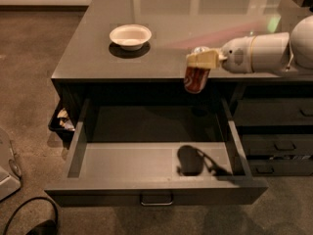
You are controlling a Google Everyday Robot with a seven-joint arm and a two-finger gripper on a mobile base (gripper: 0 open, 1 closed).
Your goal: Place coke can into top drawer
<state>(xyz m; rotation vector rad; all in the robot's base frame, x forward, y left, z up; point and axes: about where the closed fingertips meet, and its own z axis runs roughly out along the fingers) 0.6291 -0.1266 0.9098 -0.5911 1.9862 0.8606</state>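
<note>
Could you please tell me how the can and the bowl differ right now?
The can is red and held in the gripper above the open drawer; the bowl is white and sits on the counter. The can is tall and narrow, the bowl wide and shallow. Both are small and round.

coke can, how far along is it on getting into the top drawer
Done: the top drawer stands pulled open, and the coke can is off the counter. In hand: the end effector grips the can, tilted, in the air above the drawer's right side. Left: lower it and let go onto the drawer floor.
</note>
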